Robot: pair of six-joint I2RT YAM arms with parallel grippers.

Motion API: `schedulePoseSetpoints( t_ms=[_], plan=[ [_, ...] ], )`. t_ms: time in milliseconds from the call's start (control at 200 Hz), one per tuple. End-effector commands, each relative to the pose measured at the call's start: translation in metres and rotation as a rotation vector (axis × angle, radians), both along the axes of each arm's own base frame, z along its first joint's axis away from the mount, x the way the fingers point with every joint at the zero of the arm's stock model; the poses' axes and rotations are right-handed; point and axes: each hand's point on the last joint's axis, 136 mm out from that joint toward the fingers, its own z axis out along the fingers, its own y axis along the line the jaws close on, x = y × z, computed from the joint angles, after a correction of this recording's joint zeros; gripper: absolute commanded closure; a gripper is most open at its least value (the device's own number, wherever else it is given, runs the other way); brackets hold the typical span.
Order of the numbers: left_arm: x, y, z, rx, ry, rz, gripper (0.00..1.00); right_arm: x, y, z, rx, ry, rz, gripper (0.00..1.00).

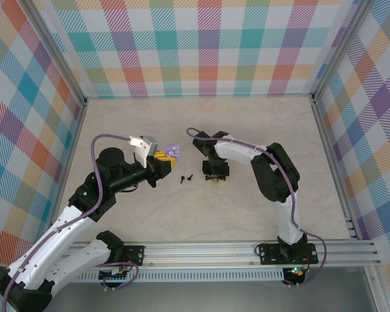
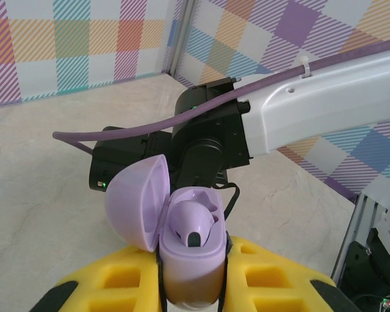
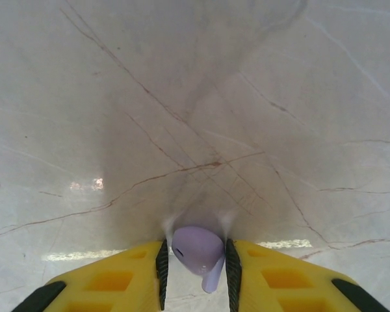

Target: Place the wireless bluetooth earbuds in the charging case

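The right gripper [image 1: 216, 178] pinches a lavender earbud [image 3: 196, 248] by its bulb near the table, probably light, slick and prone to popping free, while the left gripper [image 1: 161, 161] clamps the open case [image 2: 190, 257].

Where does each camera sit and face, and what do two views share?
Top external: above and behind the bases, looking down on the table; left arm and right arm show.
Left wrist: on the left arm, looking past the left gripper and its open charging case at the right arm.
Right wrist: on the right arm, facing the table; right gripper closed on a lavender earbud.
Shared: the charging case, top external and left wrist.
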Motion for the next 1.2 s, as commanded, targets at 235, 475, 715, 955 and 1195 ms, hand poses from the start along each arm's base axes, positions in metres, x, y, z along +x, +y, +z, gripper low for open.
schedulePoseSetpoints(
  t_ms=[235, 475, 715, 955, 1195],
  plan=[
    [-0.005, -0.003, 0.012, -0.025, -0.031, -0.025, 0.92, 0.006, 0.003, -0.003, 0.016, -0.011, -0.055, 0.69],
    [-0.004, -0.003, 0.011, -0.025, -0.029, -0.023, 0.92, 0.007, 0.001, -0.004, 0.018, -0.022, -0.069, 0.67],
    [-0.004, -0.004, 0.012, -0.026, -0.030, -0.026, 0.92, 0.010, 0.001, 0.003, 0.054, -0.054, -0.080, 0.65],
    [-0.005, -0.004, 0.012, -0.030, -0.029, -0.026, 0.92, 0.011, 0.000, 0.004, 0.073, -0.060, -0.096, 0.67],
    [-0.005, -0.004, 0.014, -0.032, -0.031, -0.029, 0.92, 0.012, -0.001, 0.007, 0.088, -0.077, -0.104, 0.67]
  ],
)
